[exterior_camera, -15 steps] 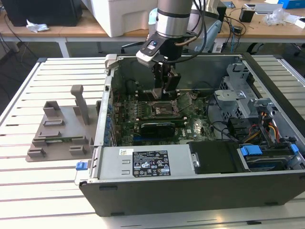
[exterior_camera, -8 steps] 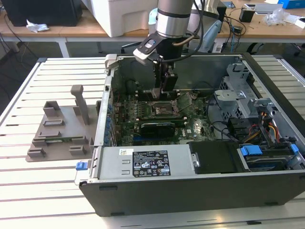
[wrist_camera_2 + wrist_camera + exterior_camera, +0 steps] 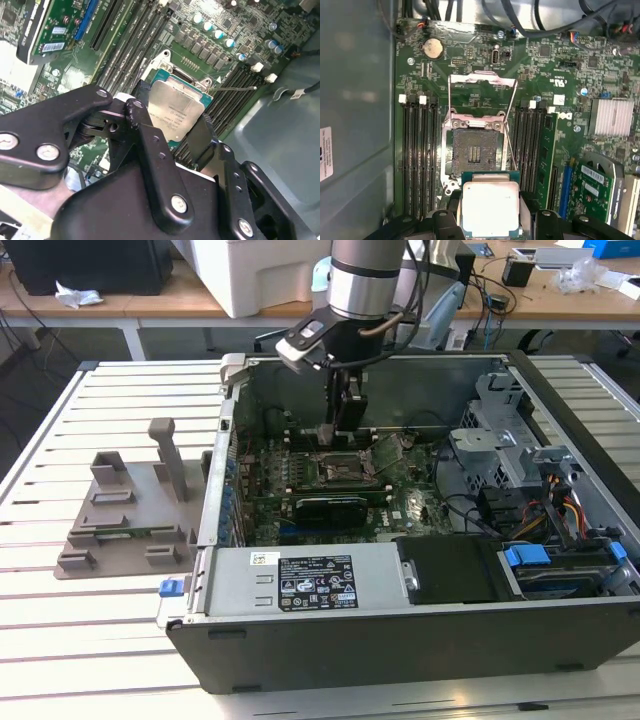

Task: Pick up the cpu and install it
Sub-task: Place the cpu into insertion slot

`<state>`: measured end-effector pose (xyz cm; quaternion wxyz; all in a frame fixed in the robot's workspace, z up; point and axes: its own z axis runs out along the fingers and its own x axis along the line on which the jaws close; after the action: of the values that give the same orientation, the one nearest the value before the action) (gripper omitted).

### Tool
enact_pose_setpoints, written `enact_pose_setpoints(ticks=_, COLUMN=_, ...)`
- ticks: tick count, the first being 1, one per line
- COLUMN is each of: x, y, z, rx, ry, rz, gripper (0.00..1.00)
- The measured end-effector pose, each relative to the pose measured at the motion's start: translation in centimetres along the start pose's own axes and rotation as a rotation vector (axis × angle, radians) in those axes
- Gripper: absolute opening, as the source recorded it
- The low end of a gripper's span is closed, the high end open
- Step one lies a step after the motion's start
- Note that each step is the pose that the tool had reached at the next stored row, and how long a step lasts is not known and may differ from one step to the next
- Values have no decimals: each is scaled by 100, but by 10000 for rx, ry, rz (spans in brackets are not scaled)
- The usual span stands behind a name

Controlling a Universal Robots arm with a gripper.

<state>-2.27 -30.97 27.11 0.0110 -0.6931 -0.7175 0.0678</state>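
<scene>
The black two-finger gripper (image 3: 172,134) is closed on the cpu (image 3: 177,111), a small, thin square chip with a silvery-grey metal top and a narrow green border; one black finger (image 3: 142,131) presses on each of two opposite edges, so the jaws stand narrow, only as wide as the chip. The cpu (image 3: 490,207) is flat, metal side toward the cameras, with some fine print on it. It hangs inside the open dark computer case (image 3: 420,640), over the green motherboard (image 3: 560,90) and not seated. The square black socket (image 3: 472,155) is open, its metal frame and wire lever folded back. It lies just beside the chip and, I judge, below it; their edges run nearly parallel. In the exterior view the gripper (image 3: 340,428) hangs just above the socket (image 3: 340,468).
</scene>
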Motion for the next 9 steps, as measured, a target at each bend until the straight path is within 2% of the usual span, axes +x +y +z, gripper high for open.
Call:
enact_pose_setpoints(ticks=6, x=-2, y=27, z=-1, rx=8, ry=0, rz=11, gripper=54)
enact_pose_setpoints(ticks=8, x=-2, y=67, z=-1, rx=19, ry=1, rz=10, gripper=54)
enact_pose_setpoints(ticks=9, x=-3, y=119, z=3, rx=38, ry=2, rz=7, gripper=54)
